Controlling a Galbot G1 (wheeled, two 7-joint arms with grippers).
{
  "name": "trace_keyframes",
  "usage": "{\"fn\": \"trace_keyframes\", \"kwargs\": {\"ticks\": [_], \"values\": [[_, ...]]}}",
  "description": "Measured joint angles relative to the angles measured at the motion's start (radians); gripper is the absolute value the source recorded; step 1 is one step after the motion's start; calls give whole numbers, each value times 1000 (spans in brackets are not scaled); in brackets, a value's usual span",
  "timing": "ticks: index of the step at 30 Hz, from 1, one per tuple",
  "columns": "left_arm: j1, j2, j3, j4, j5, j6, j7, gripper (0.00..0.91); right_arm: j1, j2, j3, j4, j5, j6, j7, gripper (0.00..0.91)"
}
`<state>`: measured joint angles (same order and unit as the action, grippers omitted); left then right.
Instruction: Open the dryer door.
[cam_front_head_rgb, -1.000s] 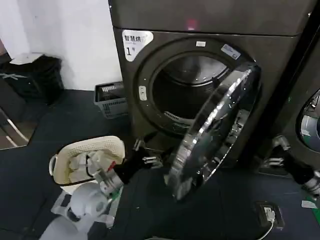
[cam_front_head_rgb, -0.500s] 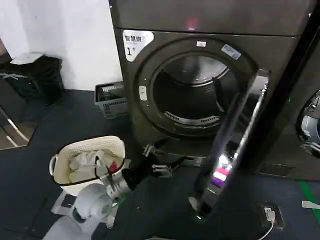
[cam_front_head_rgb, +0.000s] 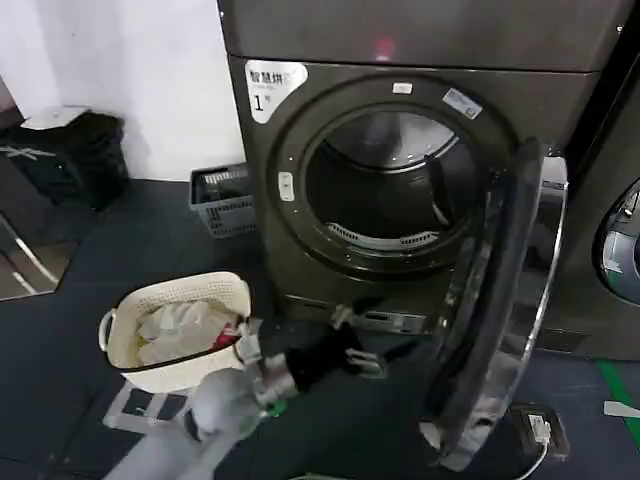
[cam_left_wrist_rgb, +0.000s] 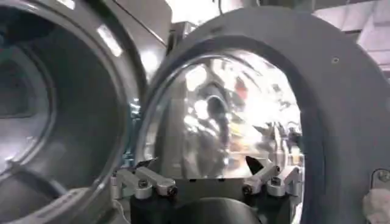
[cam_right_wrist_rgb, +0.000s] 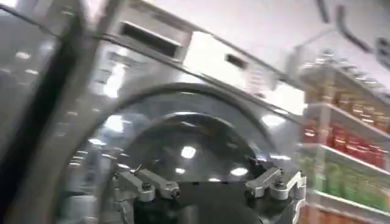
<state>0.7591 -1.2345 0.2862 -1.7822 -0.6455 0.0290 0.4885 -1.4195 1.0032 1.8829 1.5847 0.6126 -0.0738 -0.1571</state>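
At centre, the dryer door (cam_front_head_rgb: 497, 310): we see it swung well out from the drum opening (cam_front_head_rgb: 385, 185), hinged on the right side, its dark plastic inner face turned toward the drum and its chrome rim edge-on toward us; in the left wrist view (cam_left_wrist_rgb: 237, 122) the inner face and glass stand close ahead.
Why it stands so: we judge the door wide enough open that the task is done or nearly so; it hangs on its hinge with nothing touching it.
Left gripper (cam_front_head_rgb: 358, 350): low and near, just left of the door's lower edge, apart from it; its fingers (cam_left_wrist_rgb: 149, 181) are spread with nothing between them, released. We judge it sits there because it was the arm working the door.
Right gripper (cam_right_wrist_rgb: 207, 182): fingers spread, holding nothing, facing the round door of the neighbouring machine (cam_right_wrist_rgb: 183, 152) on the right.
Dryer front (cam_front_head_rgb: 560, 110): dark metal, a white label (cam_front_head_rgb: 272, 84) at upper left.
Floor (cam_front_head_rgb: 120, 250): dark, flat.
Room: a white laundry basket (cam_front_head_rgb: 180, 330) with cloths at near left, a grey crate (cam_front_head_rgb: 222, 200) farther back against the white wall, a floor socket (cam_front_head_rgb: 538, 428) at near right.
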Motion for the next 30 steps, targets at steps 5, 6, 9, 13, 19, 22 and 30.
{"fn": "trace_keyframes", "kwargs": {"ticks": [5,6,9,13,19,22,30], "values": [[-45,-34,62,42,33,-22,-1,907,-10,-9,53,-25,-52,-22,30,907],[-56,-42,75,53,47,-31,-3,907,-14,-12,64,-25,-62,-36,32,907],[-84,-69,103,80,51,-41,-12,907,-31,-25,100,-28,-98,-88,50,907],[-126,-110,140,122,56,-49,-29,907,-59,-36,146,-24,-115,-111,53,907],[-181,-187,188,199,78,-67,-49,907,-84,-36,177,-9,-116,-125,51,907],[-213,-231,204,247,105,-80,-56,907,-89,-33,183,-11,-149,-128,51,907],[-296,-338,226,390,126,-104,-69,907,-101,-35,202,-8,-203,-131,47,907]]}}
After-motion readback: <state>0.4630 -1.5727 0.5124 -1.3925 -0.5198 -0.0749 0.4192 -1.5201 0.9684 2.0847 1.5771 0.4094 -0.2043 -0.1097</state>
